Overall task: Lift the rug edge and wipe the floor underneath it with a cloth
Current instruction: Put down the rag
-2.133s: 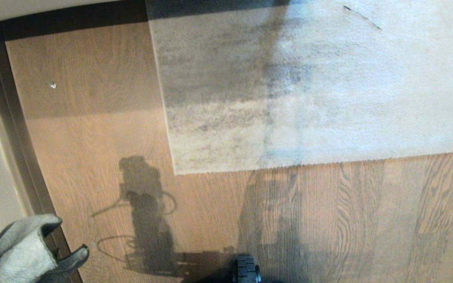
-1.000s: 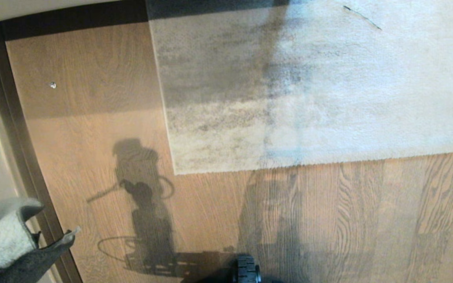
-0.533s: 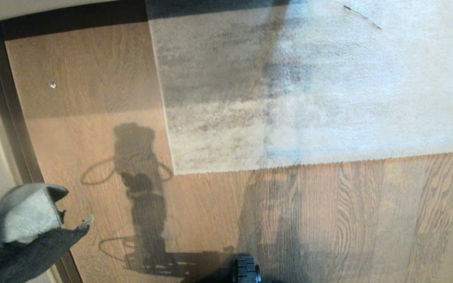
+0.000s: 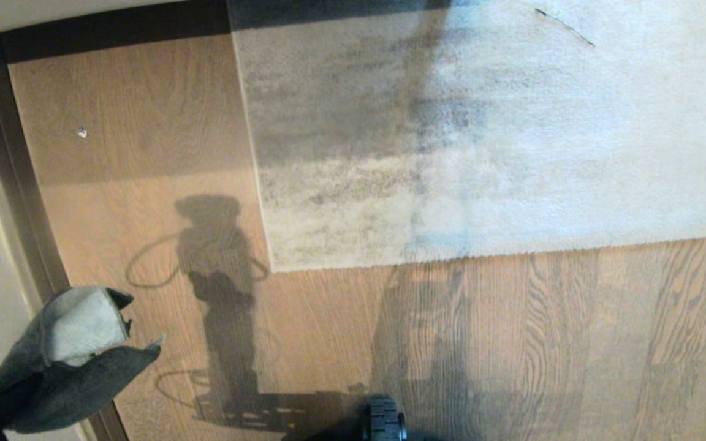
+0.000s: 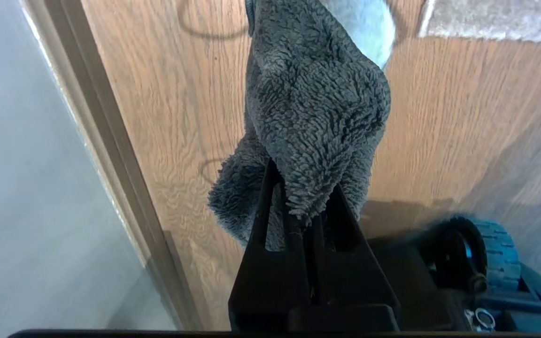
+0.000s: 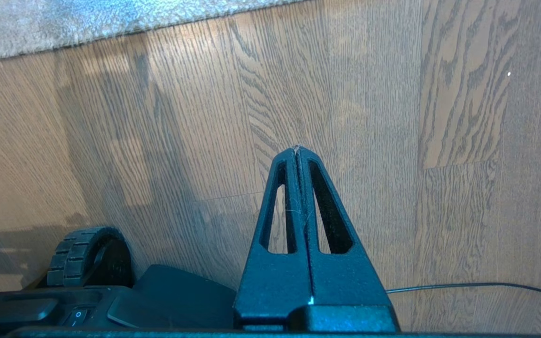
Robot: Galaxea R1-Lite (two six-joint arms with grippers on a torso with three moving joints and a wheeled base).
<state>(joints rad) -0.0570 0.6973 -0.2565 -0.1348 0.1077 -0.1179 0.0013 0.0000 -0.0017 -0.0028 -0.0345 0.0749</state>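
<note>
From my remote station I record the floor [image 4: 512, 343] as the largest surface: brown wood-grain planks running under both arms, bounded by a dark skirting strip [image 4: 22, 202] that passes close beside the left pincer, on its outer side. The pale grey rug [image 4: 482, 135] lies flat on the planks, well ahead of both pincers; the rug edge [image 4: 488, 250] runs straight across the view and ends in a square corner ahead of the left pincer and off toward its inner side, with bare floor between them. No part of that border is raised. The cloth [image 4: 68, 355], a grey terry rag with a lighter face, hangs bunched from the left pincer [image 5: 301, 206], which I find clenched on it and held above the floor, apart from the rug. The right pincer [image 6: 297, 149] I find clenched on nothing, its two fingers pressed together over bare planks, the rug border well ahead of it. A ribbed black wheel [image 4: 383, 421] of the base sits on the floor between the two arms. A thin black cable [image 6: 477, 285] lies on the planks beside the right pincer.
</note>
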